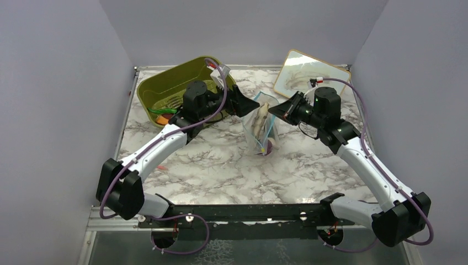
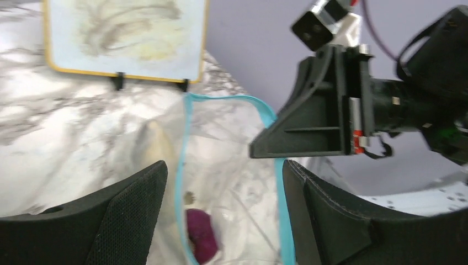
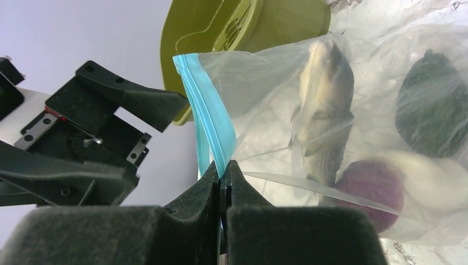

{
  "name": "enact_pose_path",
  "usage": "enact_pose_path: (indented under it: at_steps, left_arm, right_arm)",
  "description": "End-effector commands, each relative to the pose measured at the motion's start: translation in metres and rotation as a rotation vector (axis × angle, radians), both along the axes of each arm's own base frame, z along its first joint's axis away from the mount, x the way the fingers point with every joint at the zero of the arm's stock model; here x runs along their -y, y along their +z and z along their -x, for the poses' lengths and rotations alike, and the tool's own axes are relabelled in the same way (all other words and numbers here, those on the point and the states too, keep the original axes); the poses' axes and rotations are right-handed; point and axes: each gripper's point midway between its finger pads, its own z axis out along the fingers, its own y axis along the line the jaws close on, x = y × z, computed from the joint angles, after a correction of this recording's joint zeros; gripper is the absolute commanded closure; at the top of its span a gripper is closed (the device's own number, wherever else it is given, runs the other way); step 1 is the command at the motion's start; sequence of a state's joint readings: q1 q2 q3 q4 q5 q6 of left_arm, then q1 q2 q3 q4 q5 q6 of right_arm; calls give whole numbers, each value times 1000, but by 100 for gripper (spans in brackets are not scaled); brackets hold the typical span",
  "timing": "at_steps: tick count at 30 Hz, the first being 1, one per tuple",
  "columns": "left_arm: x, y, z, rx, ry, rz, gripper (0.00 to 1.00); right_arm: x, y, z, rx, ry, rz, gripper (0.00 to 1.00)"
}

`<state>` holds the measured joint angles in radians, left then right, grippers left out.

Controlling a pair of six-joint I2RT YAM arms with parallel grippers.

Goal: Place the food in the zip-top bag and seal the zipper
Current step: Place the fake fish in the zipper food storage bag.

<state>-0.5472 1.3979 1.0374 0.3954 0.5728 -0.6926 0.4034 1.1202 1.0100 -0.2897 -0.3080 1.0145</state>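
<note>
The zip-top bag (image 1: 261,128) stands upright mid-table, its mouth open. In the right wrist view it (image 3: 276,110) holds a purple onion (image 3: 368,187), a white piece (image 3: 425,178), a dark green vegetable (image 3: 433,110) and a pale fish-like piece (image 3: 323,105). My right gripper (image 3: 222,178) is shut on the light blue zipper (image 3: 212,121) at one end of the mouth; it also shows in the top view (image 1: 277,110). My left gripper (image 2: 223,171) is open, its jaws straddling the open mouth, zipper (image 2: 182,160) between them; it shows in the top view (image 1: 248,105) too.
The olive-green tub (image 1: 165,88) sits at the back left, with an orange toy piece (image 1: 161,118) at its near edge. A yellow-rimmed board (image 1: 309,74) leans at the back right. Grey walls enclose the marble table (image 1: 221,165).
</note>
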Motion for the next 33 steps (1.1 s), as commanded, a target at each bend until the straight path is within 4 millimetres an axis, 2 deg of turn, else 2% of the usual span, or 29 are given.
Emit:
enact_pose_path:
  at_steps: [1, 4, 8, 14, 15, 17, 19, 20, 25, 27, 30, 33]
  left_arm:
    - [-35, -27, -22, 21, 187, -284, 24]
    - [-39, -32, -23, 29, 183, -338, 29]
    - [-27, -39, -17, -2, 105, -328, 38]
    - [-17, -59, -16, -42, 51, -344, 42]
    - [-16, -62, -16, -48, 48, -348, 50]
    - [-15, -62, -17, -51, 46, -343, 79]
    - [-14, -52, -16, -46, 46, -315, 96]
    - [-12, -43, -14, -37, 38, -295, 100]
    - [8, 21, 13, 7, -87, -95, 100]
    - [17, 36, 25, 11, -154, -15, 100]
    - [20, 27, 24, -4, -148, -28, 100]
    - [15, 7, 13, -16, -88, -102, 100]
  right_arm:
    - [4, 19, -2, 78, -21, -25, 99]
    - [3, 21, -2, 85, -12, -28, 99]
    - [2, 22, -5, 92, -11, -30, 99]
    - [1, 21, -7, 88, -11, -30, 99]
    - [0, 20, -7, 86, -9, -29, 99]
    - [0, 18, -7, 84, -9, -29, 99]
    - [1, 15, -8, 80, -14, -23, 99]
    - [2, 12, -8, 78, -21, -14, 99]
    - [15, -22, -18, 54, -72, 101, 99]
    - [16, -34, -20, 39, -74, 129, 99]
    - [17, -34, -21, 38, -69, 156, 99]
    - [19, -12, -20, 93, -74, 144, 99]
